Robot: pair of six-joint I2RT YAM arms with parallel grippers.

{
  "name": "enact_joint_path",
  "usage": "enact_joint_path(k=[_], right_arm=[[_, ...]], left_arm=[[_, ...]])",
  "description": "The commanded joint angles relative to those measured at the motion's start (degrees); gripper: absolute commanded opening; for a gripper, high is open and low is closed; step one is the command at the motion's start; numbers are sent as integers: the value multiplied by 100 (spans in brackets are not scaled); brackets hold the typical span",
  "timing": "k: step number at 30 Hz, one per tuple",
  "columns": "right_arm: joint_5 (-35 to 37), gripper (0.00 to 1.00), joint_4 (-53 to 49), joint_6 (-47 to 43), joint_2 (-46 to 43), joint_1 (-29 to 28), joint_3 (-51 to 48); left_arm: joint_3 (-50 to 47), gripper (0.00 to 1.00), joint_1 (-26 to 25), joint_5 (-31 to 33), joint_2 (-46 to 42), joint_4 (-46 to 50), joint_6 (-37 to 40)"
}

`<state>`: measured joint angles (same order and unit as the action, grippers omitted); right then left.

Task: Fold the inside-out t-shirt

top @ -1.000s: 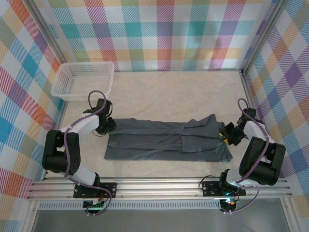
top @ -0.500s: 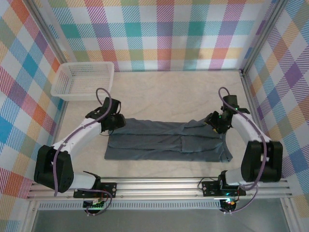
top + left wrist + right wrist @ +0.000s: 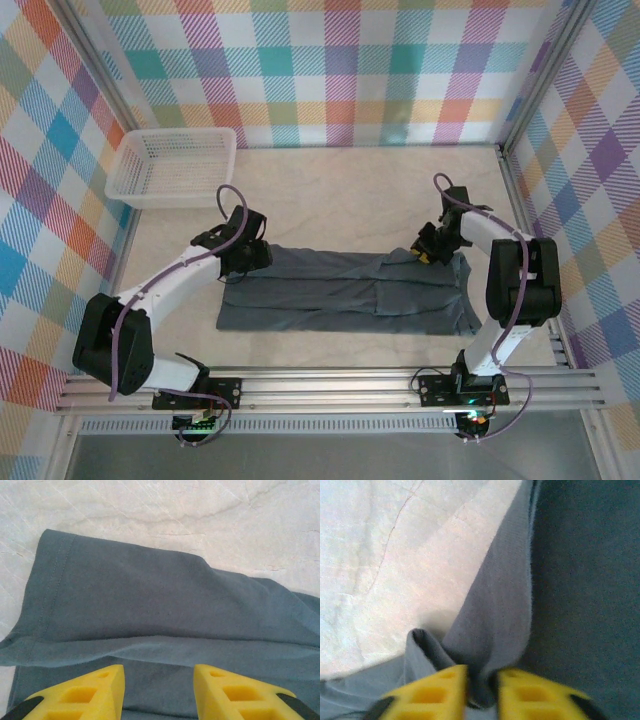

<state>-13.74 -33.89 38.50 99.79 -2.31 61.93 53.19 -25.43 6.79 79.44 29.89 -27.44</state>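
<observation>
- The inside-out t-shirt point(image 3: 345, 292) is seen lying as a long flat band across the table point(image 3: 350, 190), well apart from the white basket point(image 3: 172, 165).
- A pinch of its far-right edge is being clamped by the right gripper point(image 3: 481, 682).
- The left gripper point(image 3: 159, 675) is partly open over the shirt's left end, with nothing gripped.
- A matching far-edge pinch seems called for there, so both corners can be lifted level and the fold kept straight.

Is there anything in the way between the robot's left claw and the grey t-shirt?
No, nothing visible. The left gripper hangs open right over the inside-out t-shirt, only fabric showing between its jaws. The right gripper is closing on a fold of it. The white basket sits apart, at the far left corner.
</observation>
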Motion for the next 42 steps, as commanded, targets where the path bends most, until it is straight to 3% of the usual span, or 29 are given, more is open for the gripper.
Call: enact_joint_path(k=[1,4,7,12,15,16,19,26,30,35,37,40,41,42], right_arm=[[-104,1,-120,33,-21,-41,151],[61,0,-551,-36,-529,-95,178],[367,0,-984,254,-1620,-225,-435],[468,0,-1788,1953,-4729,-548,-2919],[318,57,-2230,2201,-6140,-569,-3295],[456,66,-2331,2153,-6344,-570,-3160],[987,71,-2387,1799,-6025,-570,-2501],[1605,72,-1816,1011,-3579,-569,-1118],[2172,71,-1910,778,-2778,-494,-964],[1929,75,-1765,1089,-2754,-480,-1520],[1731,72,-1469,1035,-2850,-481,-1817],[1806,68,-1710,998,-2909,-481,-1704],[1857,65,-1793,963,-3005,-482,-1632],[1877,52,-1793,862,-3141,-484,-1578]], left_arm=[[61,41,-60,158,80,17,-9],[68,41,-66,165,82,57,-8],[55,41,-67,184,63,55,2],[-33,41,-63,178,60,-59,-37],[-77,41,-62,55,103,-161,-103],[-72,41,-60,7,128,-180,-101],[30,41,-85,-66,185,-150,-13],[30,39,-119,-238,31,-97,155],[-48,35,-207,-358,80,-31,29],[-147,33,-243,-312,55,-61,-63],[-145,28,-260,-415,100,-40,-111],[-155,7,-348,-747,198,-53,-306],[-126,0,-415,-844,243,-17,-375],[-75,0,-491,-872,303,42,-453]])
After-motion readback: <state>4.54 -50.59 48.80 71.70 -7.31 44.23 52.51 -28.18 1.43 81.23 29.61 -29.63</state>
